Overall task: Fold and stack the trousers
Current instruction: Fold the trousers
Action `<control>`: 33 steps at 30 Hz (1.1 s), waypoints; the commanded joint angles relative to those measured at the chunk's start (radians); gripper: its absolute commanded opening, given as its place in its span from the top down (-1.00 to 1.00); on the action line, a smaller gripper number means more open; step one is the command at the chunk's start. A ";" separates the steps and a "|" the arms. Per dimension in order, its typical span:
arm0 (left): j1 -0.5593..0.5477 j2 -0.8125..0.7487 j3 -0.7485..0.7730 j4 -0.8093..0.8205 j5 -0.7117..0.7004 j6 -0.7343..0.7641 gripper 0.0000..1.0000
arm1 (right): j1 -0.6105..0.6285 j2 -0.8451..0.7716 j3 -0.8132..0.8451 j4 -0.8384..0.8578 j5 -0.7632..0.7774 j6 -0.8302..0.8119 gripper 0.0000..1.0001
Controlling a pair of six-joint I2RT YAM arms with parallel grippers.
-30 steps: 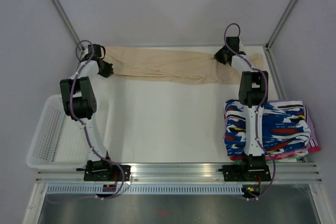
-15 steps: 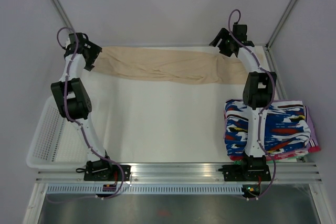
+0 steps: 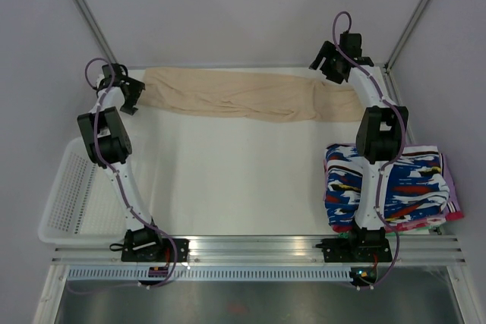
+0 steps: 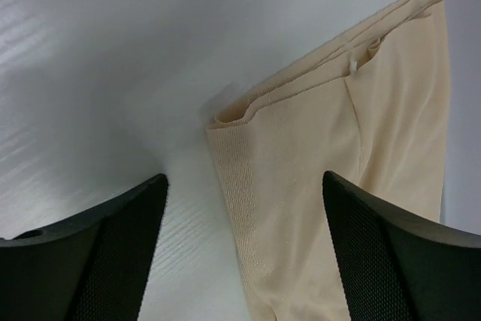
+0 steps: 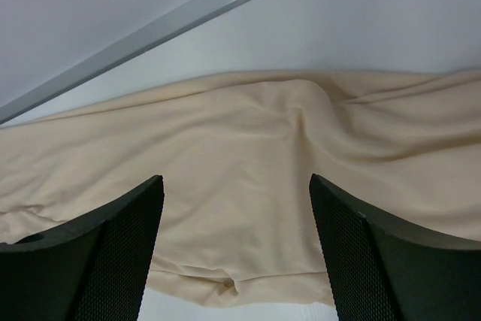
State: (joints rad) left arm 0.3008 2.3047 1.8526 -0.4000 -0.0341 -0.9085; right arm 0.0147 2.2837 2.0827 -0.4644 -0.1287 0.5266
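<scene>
Over the last second both arms have let go: the left jaws and right jaws, which were pinched on the two ends of the trousers point(image 3: 235, 96), now stand wide apart with nothing in them, and the cloth has slid a little to the left along the far edge.

The trousers lie flat on the table point(image 3: 243, 180), stretched into one long band against the far edge. The left wrist view shows several layered edges at the end nearest the left jaws, so the legs seem already laid one over the other. That end sits just below the open left jaws. The right jaws hover above the rumpled cloth at the other end, clear of it.

By my reading, the spreading and the lengthwise fold are done. Still to come are folding the band across itself and carrying it to the stack.

The pile of patterned garments point(image 3: 410, 184), blue, white, red and black, sits at the right side of the table, well apart from the trousers. The right arm point(image 3: 376, 157) reaches across its left part in the top view. A white mesh basket point(image 3: 64, 195) rests off the near left and is out of the way. The band lies hard against the far edge, leaving little room behind it, and wrinkles remain near its right end.
</scene>
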 commanded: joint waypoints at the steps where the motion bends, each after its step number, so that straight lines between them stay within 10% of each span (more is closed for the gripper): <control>1: -0.005 0.032 0.019 0.072 0.055 -0.062 -0.77 | -0.007 -0.050 -0.003 -0.017 0.061 0.004 -0.69; 13: -0.025 0.119 0.023 0.107 0.076 -0.102 -0.40 | -0.038 -0.076 -0.006 -0.071 0.172 0.036 -0.69; 20: -0.025 0.144 0.030 0.139 0.099 -0.096 0.48 | -0.065 -0.136 -0.076 -0.045 0.146 0.075 -0.61; 21: -0.023 0.144 0.030 0.144 0.099 -0.090 0.94 | -0.062 -0.138 -0.085 -0.039 0.133 0.073 -0.61; 33: 0.003 -0.172 -0.157 0.322 -0.027 0.294 0.95 | 0.169 -0.084 -0.093 0.064 -0.043 0.003 -0.57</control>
State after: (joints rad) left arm 0.2863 2.3135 1.7393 -0.1665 0.0063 -0.8169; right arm 0.1085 2.2005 1.9896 -0.4915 -0.0925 0.5373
